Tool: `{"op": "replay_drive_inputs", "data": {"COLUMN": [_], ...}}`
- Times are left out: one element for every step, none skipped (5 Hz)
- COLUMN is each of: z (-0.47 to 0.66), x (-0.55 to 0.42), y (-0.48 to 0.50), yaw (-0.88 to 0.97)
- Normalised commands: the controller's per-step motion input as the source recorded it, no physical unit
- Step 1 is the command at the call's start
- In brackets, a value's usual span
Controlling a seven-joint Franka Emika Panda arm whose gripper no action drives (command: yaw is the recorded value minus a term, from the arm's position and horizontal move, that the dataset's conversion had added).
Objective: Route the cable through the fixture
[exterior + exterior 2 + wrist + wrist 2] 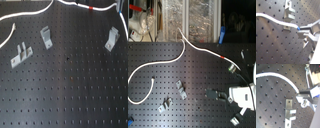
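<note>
In the first wrist view the pincer (pixel 300 32) is clenched on the cable (pixel 273 19), whose white run passes just above a bracket (pixel 289 13). In the first exterior view the fixture (pixel 111 39) stands upright on the black perforated table (pixel 70 95), cable beyond it.

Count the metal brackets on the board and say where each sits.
3. In the first exterior view: the two-pronged bracket at the first exterior view's left, the left-tilting bracket beside it, the fixture at the right. None looks hidden.

Soft, low-resolution frames; even, shadowless light.
</note>
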Motion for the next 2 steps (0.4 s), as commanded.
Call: {"op": "replay_drive_inputs", "data": {"z": [0.33, 0.27], "x": [0.293, 0.203], "y": [0.127, 0.194], "yaw": [0.42, 0.53]}}
